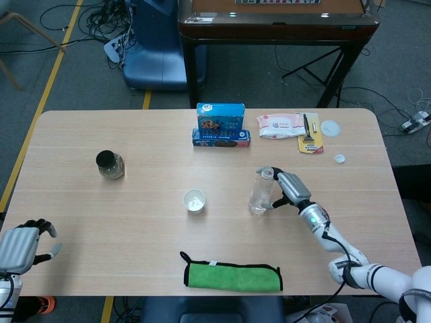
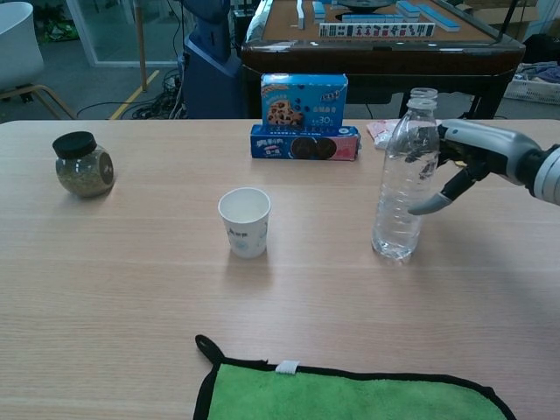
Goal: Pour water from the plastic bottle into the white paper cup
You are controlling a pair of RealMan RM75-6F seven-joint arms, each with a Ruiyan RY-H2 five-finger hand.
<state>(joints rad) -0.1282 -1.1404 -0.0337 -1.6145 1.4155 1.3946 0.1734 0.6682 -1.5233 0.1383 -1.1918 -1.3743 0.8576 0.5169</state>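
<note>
The clear plastic bottle (image 2: 404, 179) stands upright and uncapped to the right of the white paper cup (image 2: 245, 221), with a little water at its bottom. My right hand (image 2: 472, 162) is letting go of it at its right side, thumb in front and the other fingers behind. In the head view the bottle (image 1: 260, 192) is a hand's width right of the cup (image 1: 194, 200), with the right hand (image 1: 289, 188) against it. My left hand (image 1: 23, 243) hangs off the table's near left corner, holding nothing, fingers apart.
A dark-lidded jar (image 1: 110, 164) stands at the left. Blue cookie boxes (image 1: 221, 124) lie at the back, beside a wipes pack (image 1: 281, 125) and a small white cap (image 1: 340, 159). A green cloth (image 1: 232, 276) lies at the near edge.
</note>
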